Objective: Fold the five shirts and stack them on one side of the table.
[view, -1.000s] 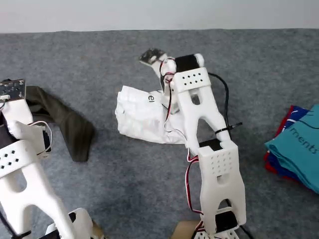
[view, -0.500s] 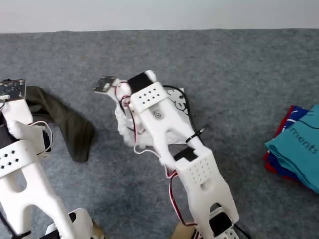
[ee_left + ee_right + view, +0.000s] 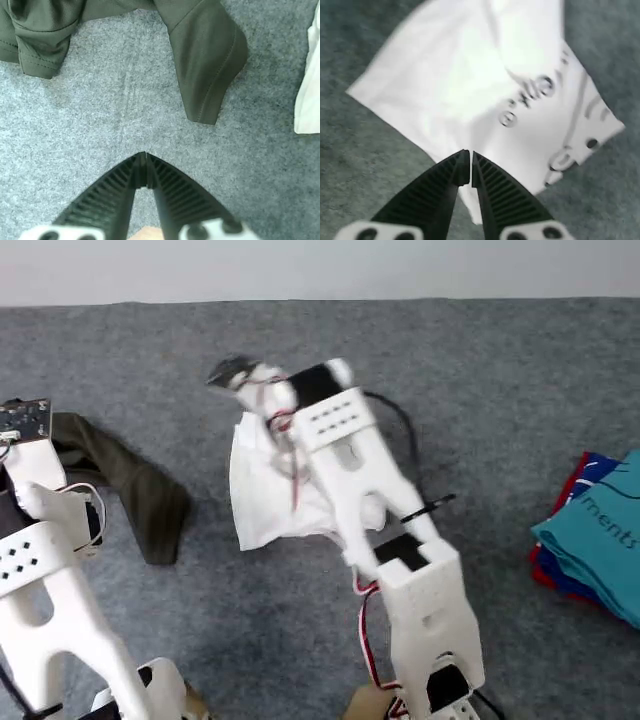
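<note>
Shifted white shirt [image 3: 470, 90] lies beneath right fingers [image 3: 440, 192].

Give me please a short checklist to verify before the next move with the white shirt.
1. Right gripper holds the white shirt: cannot tell; it is shut over the cloth.
2. White shirt flat: cannot tell; part is hidden.
3. Left gripper free: ok; shut, above bare table.
4. Olive shirt folded: not ok; crumpled.
5. Stack clear of both grippers: ok.
</note>
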You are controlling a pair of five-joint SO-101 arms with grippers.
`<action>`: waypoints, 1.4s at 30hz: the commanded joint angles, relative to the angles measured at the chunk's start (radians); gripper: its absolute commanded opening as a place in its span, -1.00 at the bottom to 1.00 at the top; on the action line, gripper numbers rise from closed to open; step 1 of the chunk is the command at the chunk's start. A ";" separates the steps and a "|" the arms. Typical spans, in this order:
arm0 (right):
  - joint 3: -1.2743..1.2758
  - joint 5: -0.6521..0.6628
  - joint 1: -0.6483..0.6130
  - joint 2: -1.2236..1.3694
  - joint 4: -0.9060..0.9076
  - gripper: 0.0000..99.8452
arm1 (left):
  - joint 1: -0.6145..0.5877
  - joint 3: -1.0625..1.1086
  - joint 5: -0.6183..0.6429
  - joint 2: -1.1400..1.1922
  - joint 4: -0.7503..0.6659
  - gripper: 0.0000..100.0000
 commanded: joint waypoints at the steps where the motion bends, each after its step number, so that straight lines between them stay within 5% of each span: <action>1: -0.003 0.035 0.044 -0.039 0.041 -0.95 | 0.003 -0.012 -0.011 -0.029 0.006 -0.99; 7: -0.006 -0.054 -0.015 -0.038 0.041 -0.61 | 0.003 -0.012 -0.011 -0.029 0.006 -0.99; 17: -0.046 -0.121 -0.056 0.081 0.025 -0.59 | 0.003 -0.012 -0.011 -0.029 0.006 -0.99; 23: -0.146 -0.135 -0.067 0.176 0.030 -0.62 | 0.003 -0.012 -0.011 -0.029 0.006 -0.99; 29: -0.222 -0.127 -0.107 0.176 0.036 -0.97 | 0.003 -0.012 -0.009 -0.029 0.006 -0.99; 42: -0.081 -0.087 -0.255 0.079 0.044 -0.98 | 0.003 -0.012 -0.009 -0.029 0.006 -0.99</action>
